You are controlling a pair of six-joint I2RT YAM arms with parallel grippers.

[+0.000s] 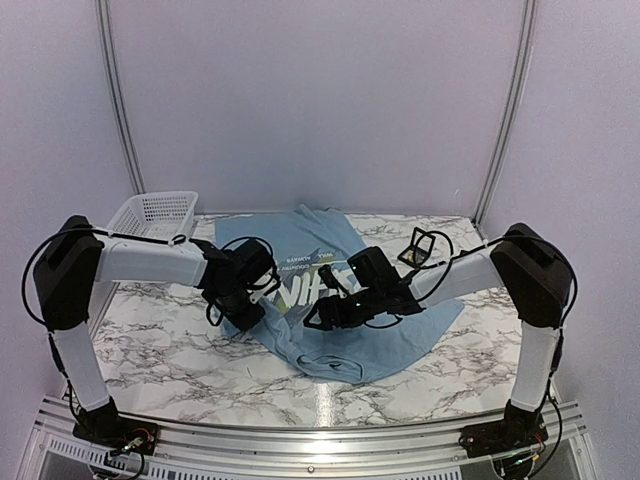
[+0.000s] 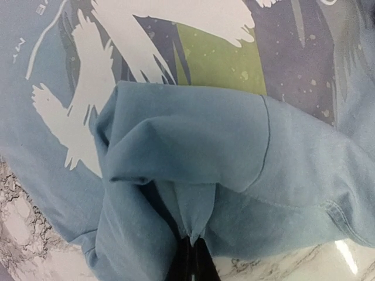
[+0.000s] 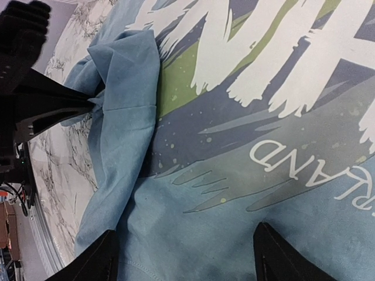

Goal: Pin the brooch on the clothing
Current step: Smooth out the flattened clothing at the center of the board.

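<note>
left gripper (image 2: 190, 254): clenched on a pinch of shirt fabric; its dark fingers meet at the tip of a bunched fold.
fold: plain blue cloth drawn up from the shirt's left edge, lapping over part of the print.
right gripper (image 3: 184, 257): released, the two fingertips (image 3: 96, 260) wide apart over plain blue cloth just near of the print; touching or hovering, cannot tell.
gripper spacing: the two grippers are close together in the top view, left one (image 1: 248, 292) at the shirt's left edge, right one (image 1: 322, 315) over its middle.
shirt (image 1: 395, 335): light blue and rumpled, spread on the table's centre with the collar toward the near edge; white lettering with yellow-green and dark strokes lies between the grippers.
brooch: cannot be made out in any view.
table (image 1: 170, 350): white marble pattern, shows around the shirt on the left, right and near sides.
basket (image 1: 152, 214): white mesh, far left corner, apart from the shirt.
case (image 1: 418, 247): small black square, stands open at the far right, just at the shirt's edge beside the right arm.
</note>
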